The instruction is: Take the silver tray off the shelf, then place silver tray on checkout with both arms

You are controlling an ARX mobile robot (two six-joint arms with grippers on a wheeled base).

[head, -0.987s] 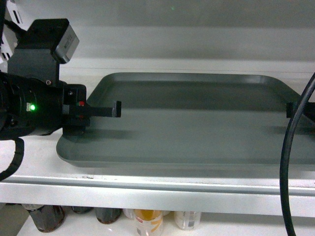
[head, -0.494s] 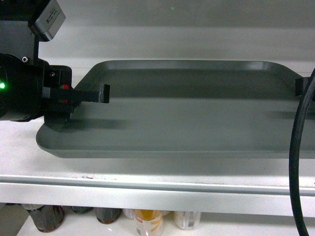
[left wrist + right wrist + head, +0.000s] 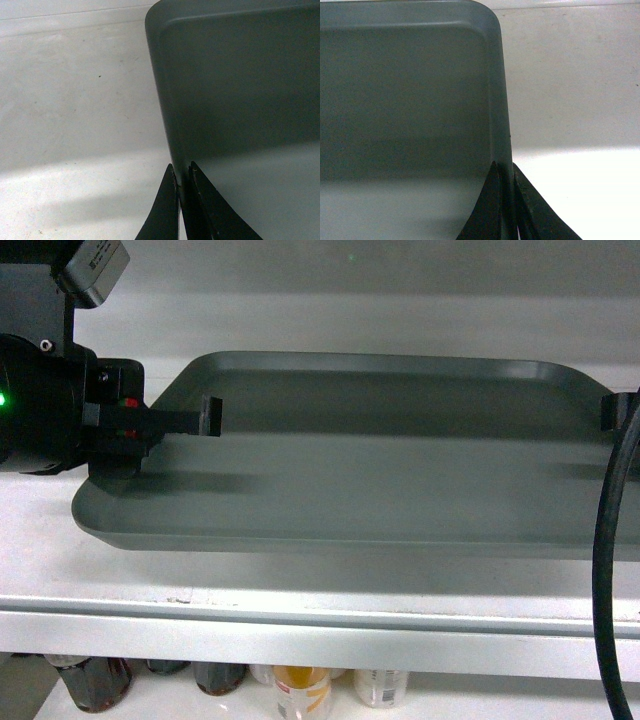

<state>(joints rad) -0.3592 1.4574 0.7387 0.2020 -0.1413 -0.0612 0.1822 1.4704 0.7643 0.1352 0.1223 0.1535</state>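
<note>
The silver tray [image 3: 380,480] hovers slightly above the white shelf [image 3: 300,592], casting a shadow under its front edge. My left gripper [image 3: 206,426] is shut on the tray's left rim, one finger over the rim and one beneath. In the left wrist view the left gripper [image 3: 182,172] pinches the rim of the tray [image 3: 240,100]. My right gripper [image 3: 612,412] is shut on the right rim at the frame's edge. The right wrist view shows the right gripper [image 3: 505,170] clamping the tray [image 3: 405,100] in the same way. The checkout is out of view.
The shelf's pale front lip [image 3: 300,642] runs across below the tray. Bottles and cans [image 3: 300,692] stand on a lower level. A black cable [image 3: 608,570] hangs at the right. The shelf's back wall [image 3: 350,310] rises close behind the tray.
Both grippers and the tray have risen a little in the head view. The tray's front edge now stands higher off the shelf.
</note>
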